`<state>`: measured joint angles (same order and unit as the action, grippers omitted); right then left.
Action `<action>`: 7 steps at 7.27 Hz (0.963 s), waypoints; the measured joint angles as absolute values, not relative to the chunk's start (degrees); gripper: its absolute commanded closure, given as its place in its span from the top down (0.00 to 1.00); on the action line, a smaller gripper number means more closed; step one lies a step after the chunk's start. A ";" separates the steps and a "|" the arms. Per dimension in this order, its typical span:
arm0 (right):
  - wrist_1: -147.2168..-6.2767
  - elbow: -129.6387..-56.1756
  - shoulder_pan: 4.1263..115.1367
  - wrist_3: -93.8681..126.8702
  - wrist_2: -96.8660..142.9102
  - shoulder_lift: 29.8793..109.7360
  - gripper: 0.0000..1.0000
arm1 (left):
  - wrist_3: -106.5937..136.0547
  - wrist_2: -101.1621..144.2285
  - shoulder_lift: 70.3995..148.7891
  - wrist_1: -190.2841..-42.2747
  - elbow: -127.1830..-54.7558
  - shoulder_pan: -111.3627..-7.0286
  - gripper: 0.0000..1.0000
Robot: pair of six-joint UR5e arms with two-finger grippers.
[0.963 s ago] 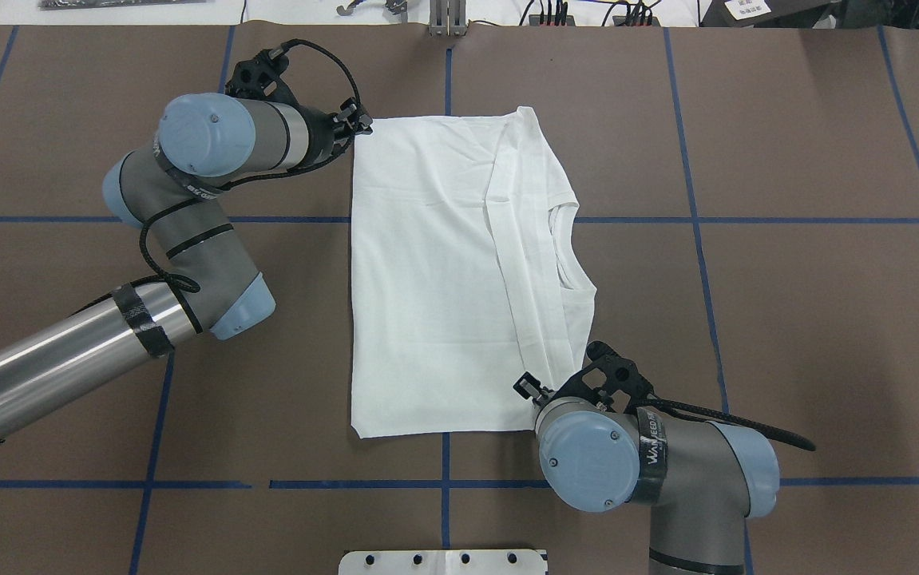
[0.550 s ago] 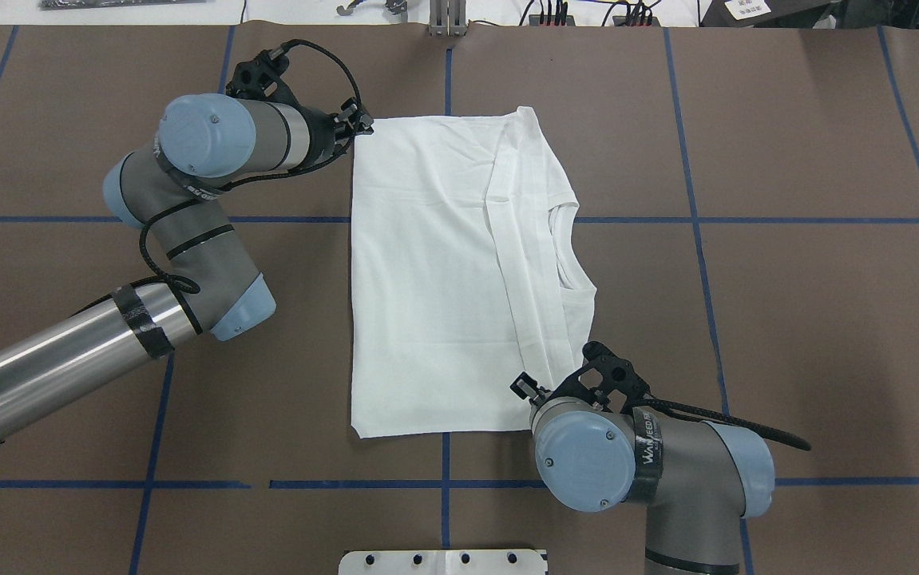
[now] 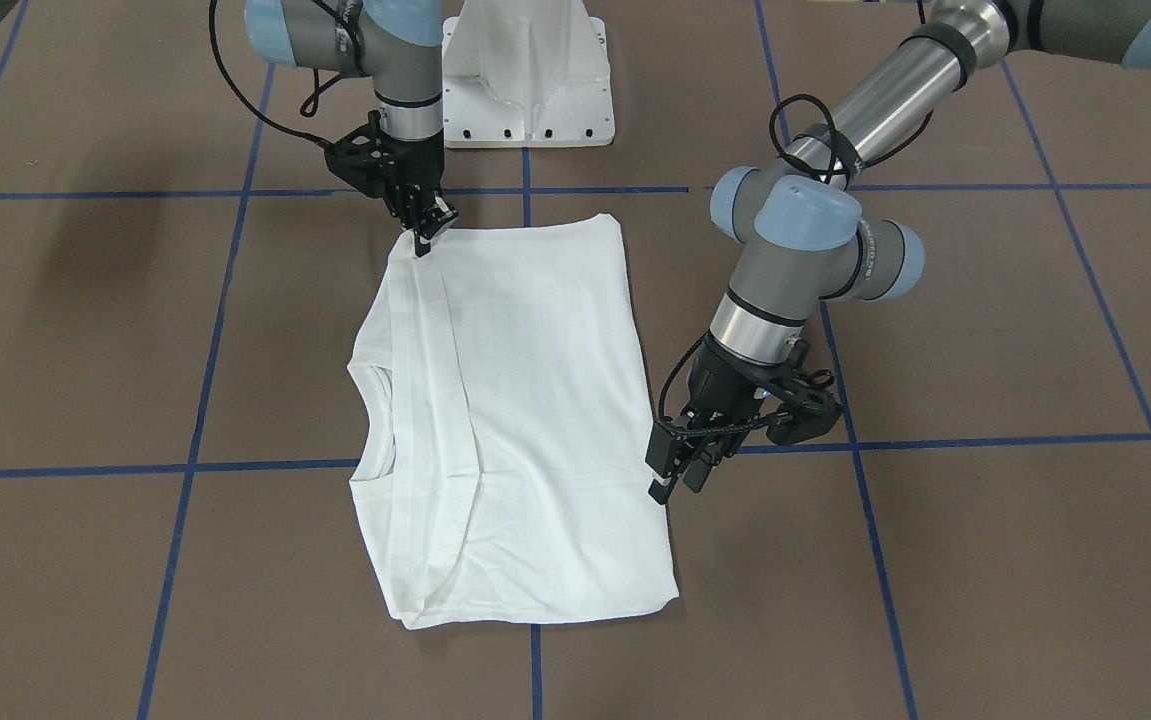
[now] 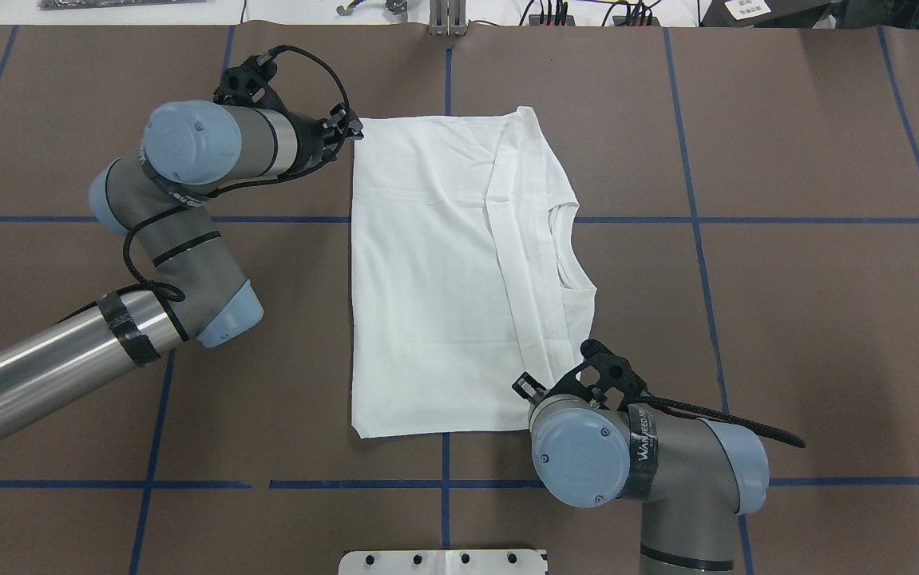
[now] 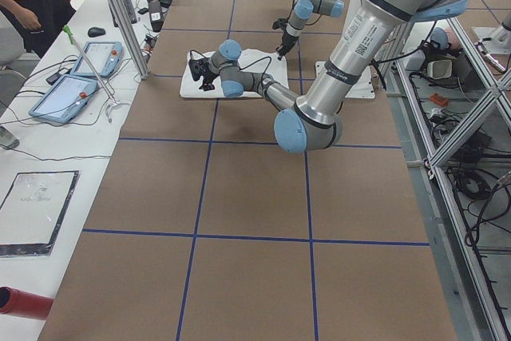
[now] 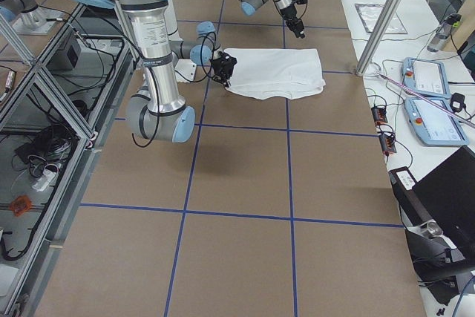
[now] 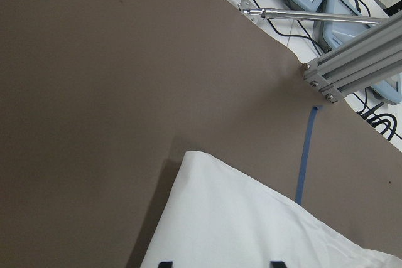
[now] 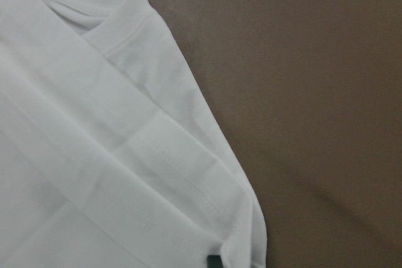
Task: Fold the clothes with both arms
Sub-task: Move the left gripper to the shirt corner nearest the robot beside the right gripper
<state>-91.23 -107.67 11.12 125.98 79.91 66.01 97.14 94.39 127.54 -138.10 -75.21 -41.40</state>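
Observation:
The white T-shirt [image 4: 443, 279] lies flat on the brown table, its sleeves folded in and its collar toward the right in the overhead view. It also shows in the front view [image 3: 525, 420]. My left gripper [image 3: 677, 482] is open and empty, just off the shirt's far hem corner. The left wrist view shows that corner [image 7: 251, 218] between the spread fingertips [image 7: 164, 263]. My right gripper [image 3: 423, 238] is shut on the near shoulder corner of the shirt [image 8: 94, 155]. One fingertip [image 8: 213, 260] shows at the fabric's edge. The printed text is hidden.
The white pedestal base [image 3: 525, 80] stands at the table's near edge. An aluminium post [image 4: 447, 20] rises at the far edge, with cables and tablets [image 6: 427, 79] beyond it. Blue tape lines cross the brown surface.
My left arm has pulled a little to the left, away from the shirt's far corner. The right arm shifted slightly left. The shirt has not moved.

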 measured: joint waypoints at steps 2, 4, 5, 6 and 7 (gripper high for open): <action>-91.19 -107.91 12.28 126.01 80.04 64.84 0.00 | 97.20 94.39 127.12 -137.98 -75.67 -41.37 0.60; -91.77 -109.41 13.01 125.96 80.21 64.27 0.00 | 97.99 94.45 126.69 -137.91 -76.72 -40.91 0.60; -92.33 -110.23 13.01 125.99 80.24 64.54 0.00 | 99.44 94.47 125.97 -137.91 -78.05 -39.93 0.60; -93.15 -110.82 12.84 126.09 80.24 64.84 0.00 | 101.71 94.44 124.37 -137.86 -81.11 -38.14 0.60; -93.73 -111.76 12.41 126.22 80.24 65.63 0.00 | 104.84 94.28 121.89 -137.63 -85.64 -35.41 0.60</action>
<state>-93.73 -111.76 12.41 126.22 80.24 65.63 104.84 94.28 121.89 -137.63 -85.64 -35.41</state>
